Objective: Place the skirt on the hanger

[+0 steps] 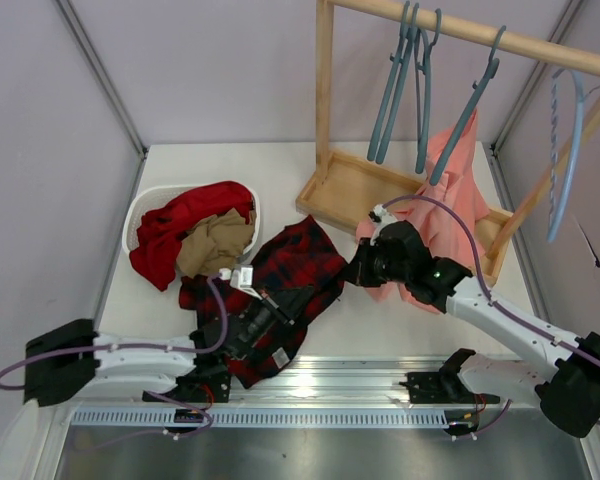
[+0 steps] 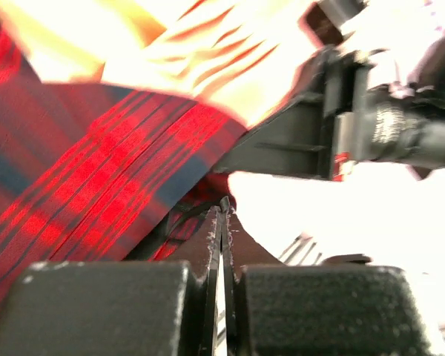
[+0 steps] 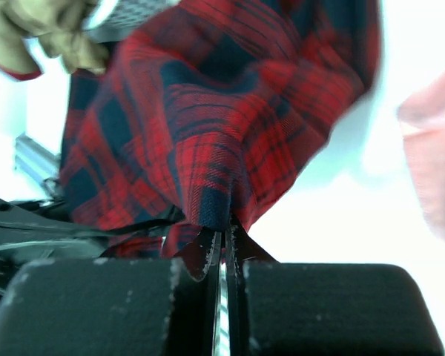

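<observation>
Grasping step: the red-and-black plaid cloth skirt [image 1: 305, 255] lies rumpled on the desk [image 1: 240, 165] toward 7 o'clock. The left end effector [image 1: 302, 299] and right end effector [image 1: 353, 272] each pinch its edge. The next move calls for lifting and spreading it — then carrying it to the thin slate-blue plastic hanger [image 1: 392, 95] at 1 o'clock.

The left arm [image 1: 140, 350] is stretched low from its base at the near left, and its tool [image 1: 298, 300] is pointed away and to the right, with the fingers [image 2: 208, 248] pressed together. The right arm [image 1: 500, 315] is reached in from the near right and bent at the elbow. Its tool [image 1: 355, 270] is aimed left, with the fingers [image 3: 208, 252] pinched on an edge of the skirt [image 3: 230, 133].
</observation>
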`<act>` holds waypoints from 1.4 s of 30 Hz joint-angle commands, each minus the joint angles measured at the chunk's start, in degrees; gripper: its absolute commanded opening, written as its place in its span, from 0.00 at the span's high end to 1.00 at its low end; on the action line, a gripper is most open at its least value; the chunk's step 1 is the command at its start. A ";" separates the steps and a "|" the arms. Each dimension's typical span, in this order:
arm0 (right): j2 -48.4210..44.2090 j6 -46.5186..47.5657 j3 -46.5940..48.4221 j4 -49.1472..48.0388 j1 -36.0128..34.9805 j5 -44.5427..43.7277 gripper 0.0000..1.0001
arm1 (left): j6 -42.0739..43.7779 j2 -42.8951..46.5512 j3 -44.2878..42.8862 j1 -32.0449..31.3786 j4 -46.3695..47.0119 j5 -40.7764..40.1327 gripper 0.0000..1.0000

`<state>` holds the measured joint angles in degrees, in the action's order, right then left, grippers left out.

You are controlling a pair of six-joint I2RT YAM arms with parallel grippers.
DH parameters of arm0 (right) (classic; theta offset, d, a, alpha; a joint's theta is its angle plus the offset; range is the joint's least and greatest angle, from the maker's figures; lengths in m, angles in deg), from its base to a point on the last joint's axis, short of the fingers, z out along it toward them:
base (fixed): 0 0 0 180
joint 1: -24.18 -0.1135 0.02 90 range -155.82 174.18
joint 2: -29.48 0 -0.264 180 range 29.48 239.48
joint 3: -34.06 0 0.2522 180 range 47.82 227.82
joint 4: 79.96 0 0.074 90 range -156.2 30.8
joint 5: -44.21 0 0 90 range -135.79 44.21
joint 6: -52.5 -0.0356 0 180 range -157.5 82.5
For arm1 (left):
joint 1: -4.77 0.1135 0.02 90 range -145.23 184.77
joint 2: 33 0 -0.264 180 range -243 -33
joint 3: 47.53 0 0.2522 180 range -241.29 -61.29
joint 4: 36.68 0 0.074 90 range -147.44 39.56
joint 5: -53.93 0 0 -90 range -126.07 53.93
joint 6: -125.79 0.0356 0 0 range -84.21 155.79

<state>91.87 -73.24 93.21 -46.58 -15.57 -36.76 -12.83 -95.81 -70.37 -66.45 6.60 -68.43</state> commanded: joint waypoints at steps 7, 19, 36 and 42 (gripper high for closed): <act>-0.26 -13.11 4.71 -7.21 -5.69 -2.88 1.00 | 15.04 35.89 -3.30 -0.67 -36.05 -6.29 1.00; 19.69 -7.24 15.95 -8.28 -9.56 -9.03 1.00 | 13.82 43.22 -3.22 9.60 -56.50 -4.30 1.00; 13.29 -1.52 17.45 5.78 -11.93 -11.06 0.39 | 16.98 37.85 -3.66 11.54 -52.64 8.10 1.00; 8.54 -0.29 20.87 8.33 -15.97 -12.64 0.29 | 16.72 35.04 -3.66 11.54 -49.66 8.54 1.00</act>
<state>103.17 -75.23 109.71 -40.07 -29.77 -47.49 2.49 -59.55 -72.69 -55.42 -46.67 -61.11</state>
